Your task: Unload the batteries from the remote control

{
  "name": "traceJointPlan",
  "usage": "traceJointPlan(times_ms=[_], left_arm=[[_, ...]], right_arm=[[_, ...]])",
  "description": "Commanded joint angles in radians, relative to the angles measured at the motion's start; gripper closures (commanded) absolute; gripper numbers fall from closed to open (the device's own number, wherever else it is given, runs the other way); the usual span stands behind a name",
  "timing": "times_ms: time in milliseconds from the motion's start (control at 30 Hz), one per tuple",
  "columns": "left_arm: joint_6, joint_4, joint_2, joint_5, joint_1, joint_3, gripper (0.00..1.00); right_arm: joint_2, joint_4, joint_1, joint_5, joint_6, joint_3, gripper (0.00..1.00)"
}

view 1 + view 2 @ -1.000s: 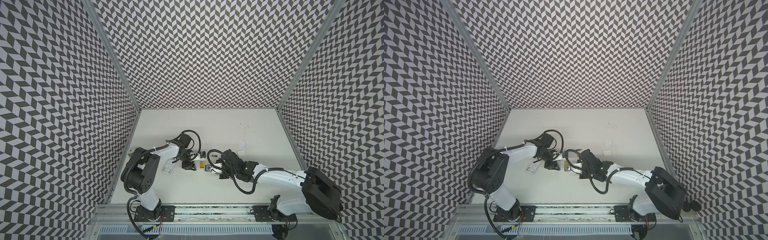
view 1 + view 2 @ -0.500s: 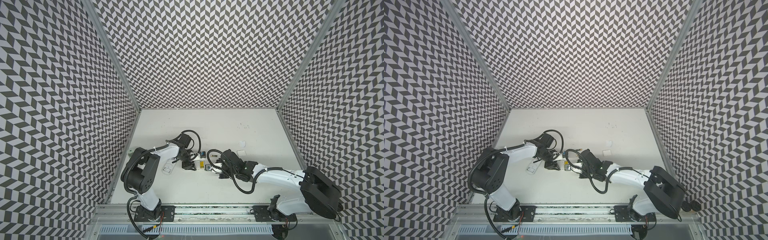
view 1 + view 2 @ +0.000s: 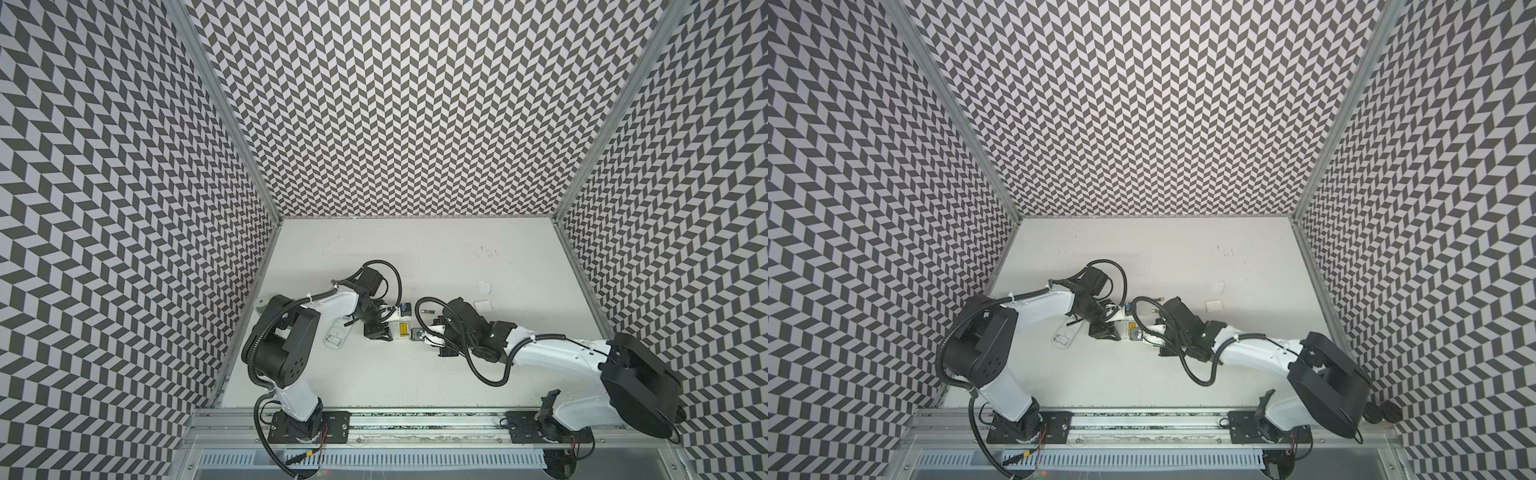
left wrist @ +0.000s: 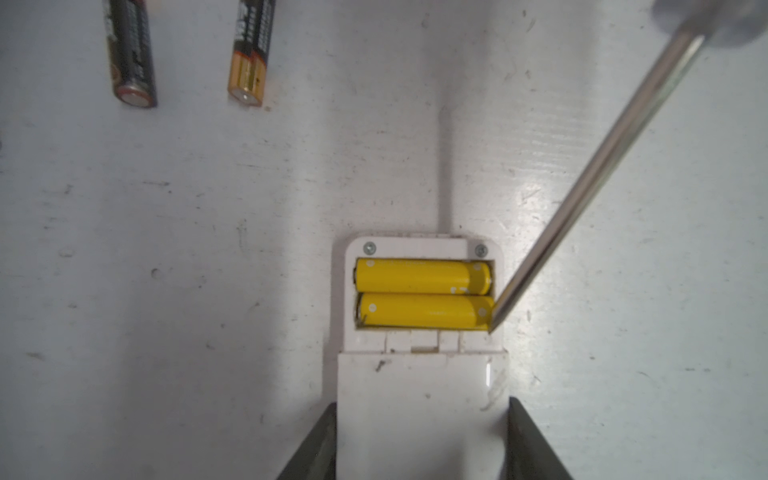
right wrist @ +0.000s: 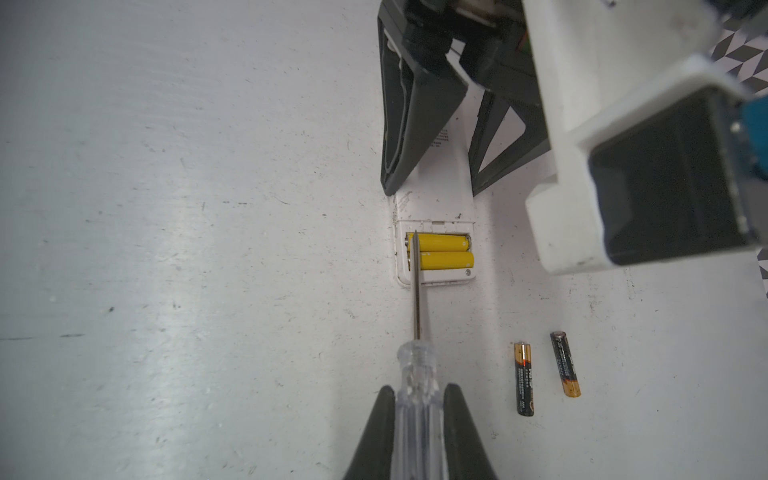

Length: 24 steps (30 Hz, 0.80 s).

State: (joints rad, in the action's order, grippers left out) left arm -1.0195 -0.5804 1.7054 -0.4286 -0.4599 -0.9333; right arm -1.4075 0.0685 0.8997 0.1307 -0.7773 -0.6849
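My left jaws clamp the remote control (image 4: 422, 415) near the counter's (image 4: 166, 249) middle; two yellow batteries (image 4: 424, 291) sit in its open bay, just past those jaws. My right jaws grip the screwdriver (image 5: 417, 386), tip at one cell's end. Two black batteries (image 5: 524, 379) lie loose beside.

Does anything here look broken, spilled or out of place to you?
Nothing looks broken. The remote lies with its battery bay open, two yellow batteries inside, and two black batteries lie loose on the table nearby. The screwdriver in the right pincer pokes its tip at one yellow battery's end.
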Motion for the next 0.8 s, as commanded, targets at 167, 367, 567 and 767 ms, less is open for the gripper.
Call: traceJointPlan(times_ms=[167,367,567,767], left_arm=[[-0.016,-0.018,0.034,-0.057,-0.028,0.031,0.57],[-0.017,-0.015,0.033,-0.056,-0.027,0.033,0.58],[-0.016,-0.016,0.031,-0.055,-0.027,0.034,0.58],[-0.017,-0.016,0.033,-0.057,-0.027,0.034,0.58]], right_arm=[[0.017,-0.021,-0.005,0.025,0.011,0.008,1.0],[-0.005,-0.03,-0.005,-0.025,0.016,-0.002,1.0],[-0.013,-0.024,-0.005,-0.029,0.015,-0.001,1.0],[-0.016,-0.033,-0.005,-0.054,0.003,0.003,1.0]])
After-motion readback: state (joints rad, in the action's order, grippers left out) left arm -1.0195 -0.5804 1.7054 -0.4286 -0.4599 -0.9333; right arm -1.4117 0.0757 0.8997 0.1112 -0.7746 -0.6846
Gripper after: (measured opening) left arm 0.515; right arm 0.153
